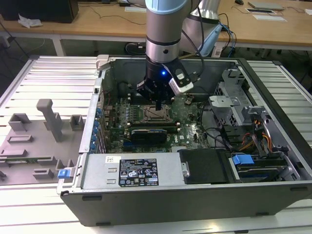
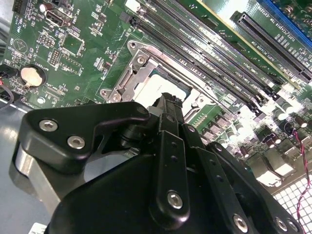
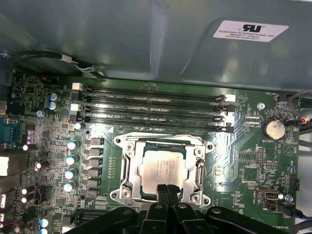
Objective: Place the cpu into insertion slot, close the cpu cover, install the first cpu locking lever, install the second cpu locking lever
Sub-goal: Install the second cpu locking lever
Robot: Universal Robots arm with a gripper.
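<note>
The cpu (image 3: 161,168), a silvery square chip, lies flat in the insertion slot (image 1: 155,114) on the green board. The cpu cover (image 3: 127,165), a silvery frame, lies down around the chip, whose top shows through its window. My gripper (image 3: 166,187) hangs just over the edge of the chip nearest the wrist, its two thin black fingertips pressed together with nothing between them. In the second wrist view the gripper (image 2: 168,100) stands in front of the cpu (image 2: 163,87). I cannot tell the locking levers apart from the frame's metal. In the exterior view the gripper (image 1: 158,106) points down at the socket.
Long black memory slots (image 3: 156,109) run beside the socket, with a coin battery (image 3: 273,129) off to one side. The case wall (image 3: 146,39) rises behind them. A power supply (image 1: 131,170) and drive cage (image 1: 234,97) hem in the board. A grey fixture plate (image 1: 34,141) lies at the exterior view's left.
</note>
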